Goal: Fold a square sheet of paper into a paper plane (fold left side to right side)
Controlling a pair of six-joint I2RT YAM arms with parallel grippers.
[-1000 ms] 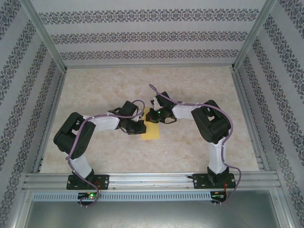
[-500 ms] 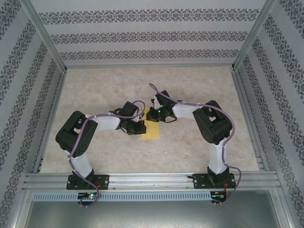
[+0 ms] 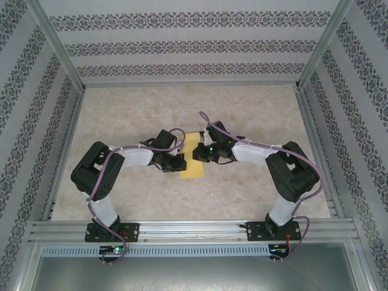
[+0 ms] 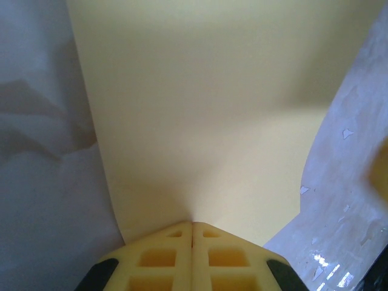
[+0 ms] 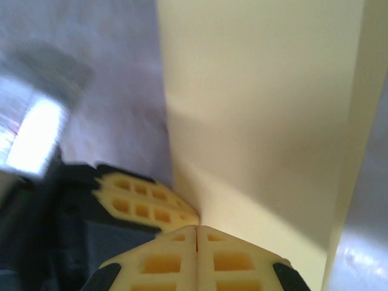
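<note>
The pale-yellow sheet of paper (image 3: 193,162) lies on the table as a narrow, folded strip between my two grippers. My left gripper (image 3: 180,161) is shut at the strip's left edge. In the left wrist view its closed tips (image 4: 193,224) rest on the near edge of the paper (image 4: 200,109). My right gripper (image 3: 197,153) is shut over the strip from the right. In the right wrist view its tips (image 5: 197,228) are a little above the paper (image 5: 260,109), with the left gripper's fingers (image 5: 145,203) right beside them. A second paper layer shows along the right edge. No paper plane shape is seen.
The marble-patterned table (image 3: 254,115) is framed by aluminium rails (image 3: 188,227) at the front and patterned walls on three sides. Both arms bend inward from their bases toward the table's middle.
The right arm's elbow has swung right and its gripper has shifted slightly right and nearer, uncovering the far end of the strip. The left gripper has stayed in place.
</note>
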